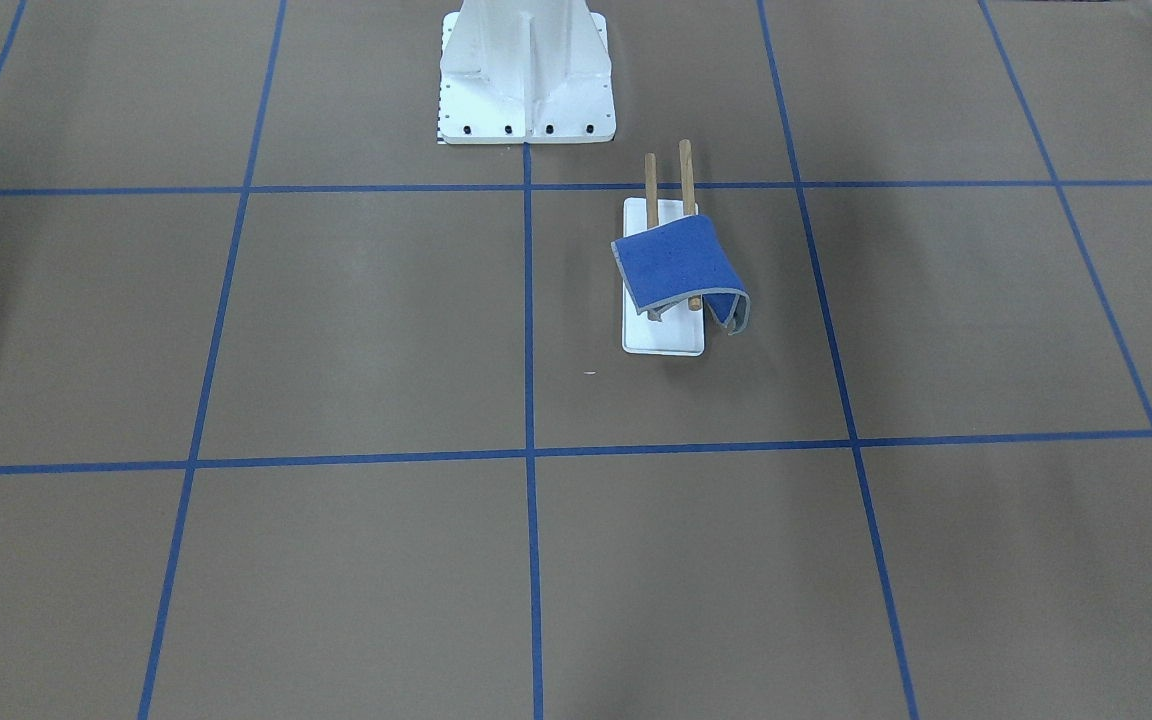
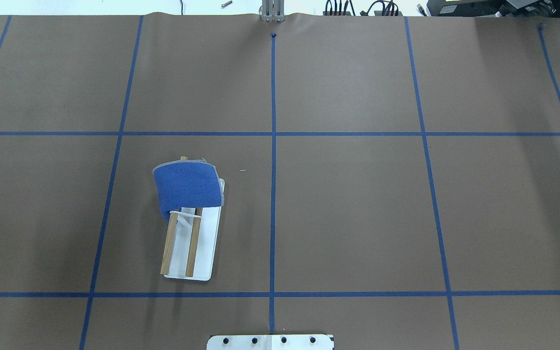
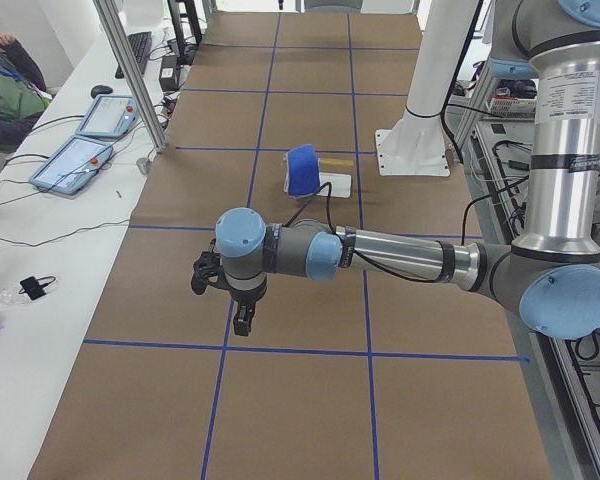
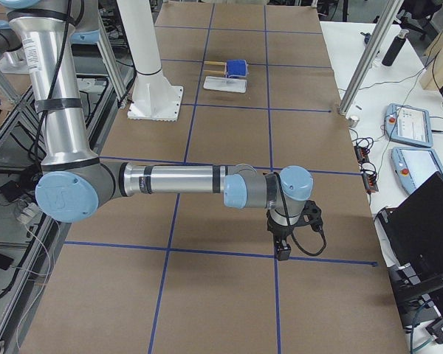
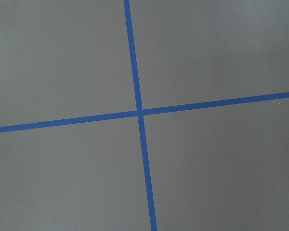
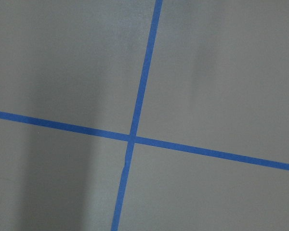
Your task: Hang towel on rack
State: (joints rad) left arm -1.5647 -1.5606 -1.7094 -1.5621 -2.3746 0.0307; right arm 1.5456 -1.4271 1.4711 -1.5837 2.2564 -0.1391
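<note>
The left claw [image 3: 241, 326] and the right claw [image 4: 283, 253] each hang high over the worktop [image 2: 358, 218], one at either end; whether either is released or clenched cannot be told. Well apart from both, the towel [image 2: 187, 187] lies draped over the far end of the rack [image 2: 208, 248], covering both dowels, left of the centre tape line [image 2: 273, 194].

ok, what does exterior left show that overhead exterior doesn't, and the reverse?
Only exterior left: the left arm stretched high over the table, plus an operator and tablets at the side bench.
Only overhead exterior: the rack from above, with both bare dowel lengths and the white support between them.
Both: the towel draped over the rack's end away from the robot, and the blue tape grid.
</note>
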